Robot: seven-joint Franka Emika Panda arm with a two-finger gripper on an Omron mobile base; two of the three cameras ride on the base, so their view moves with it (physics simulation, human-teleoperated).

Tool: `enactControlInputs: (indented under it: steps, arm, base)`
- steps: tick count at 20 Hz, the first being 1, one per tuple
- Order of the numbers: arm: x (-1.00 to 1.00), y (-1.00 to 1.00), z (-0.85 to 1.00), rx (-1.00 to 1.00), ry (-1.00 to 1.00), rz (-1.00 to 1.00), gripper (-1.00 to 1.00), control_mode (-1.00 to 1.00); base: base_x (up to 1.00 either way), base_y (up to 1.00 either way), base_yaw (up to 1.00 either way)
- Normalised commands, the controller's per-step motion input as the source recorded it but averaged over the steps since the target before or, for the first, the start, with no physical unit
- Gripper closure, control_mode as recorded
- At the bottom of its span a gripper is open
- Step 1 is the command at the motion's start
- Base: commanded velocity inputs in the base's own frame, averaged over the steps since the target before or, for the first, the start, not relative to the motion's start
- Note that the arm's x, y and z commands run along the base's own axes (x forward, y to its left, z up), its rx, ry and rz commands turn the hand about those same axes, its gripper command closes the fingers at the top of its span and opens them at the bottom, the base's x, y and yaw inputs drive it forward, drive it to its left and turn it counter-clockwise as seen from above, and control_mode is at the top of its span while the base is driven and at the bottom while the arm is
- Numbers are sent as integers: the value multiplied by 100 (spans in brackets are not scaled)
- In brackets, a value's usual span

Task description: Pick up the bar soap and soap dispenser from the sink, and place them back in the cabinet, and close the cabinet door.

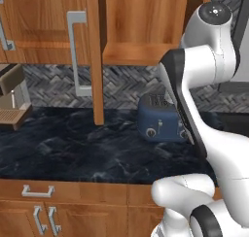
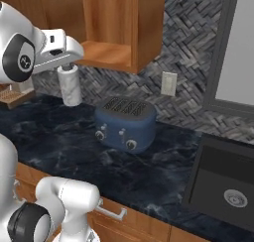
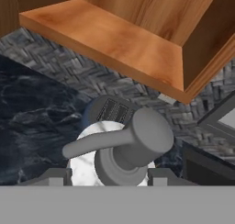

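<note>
Gripper (image 2: 69, 66) clamped on upright soap dispenser (image 2: 70, 87), hanging just below open cabinet (image 2: 106, 55) floor edge; shelf lies above and ahead.

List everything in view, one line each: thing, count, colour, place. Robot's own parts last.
soap dispenser: 1, white marbled body with grey pump, held in the air below the cabinet shelf
cabinet: 1, brown wood, on the wall, open
cabinet door: 1, brown with silver handle, swung open
toaster: 1, blue, on the counter
counter: 1, dark marbled
sink: 1, black, right end of the counter
wall outlet: 1, cream, backsplash
coffee machine: 1, beige, left
tool: 1, shut on the soap dispenser
</note>
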Motion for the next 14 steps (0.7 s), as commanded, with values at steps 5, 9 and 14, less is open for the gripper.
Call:
enactControlInputs:
  steps: [5,9,14]
  arm:
    - [0,0,0,0,0,0,100,100]
    - [47,2,23,0,0,0,100,-100]
    - [42,3,46,0,0,0,100,-100]
  base:
    - [57,0,0]
    - [0,0,0]
    - [0,0,0]
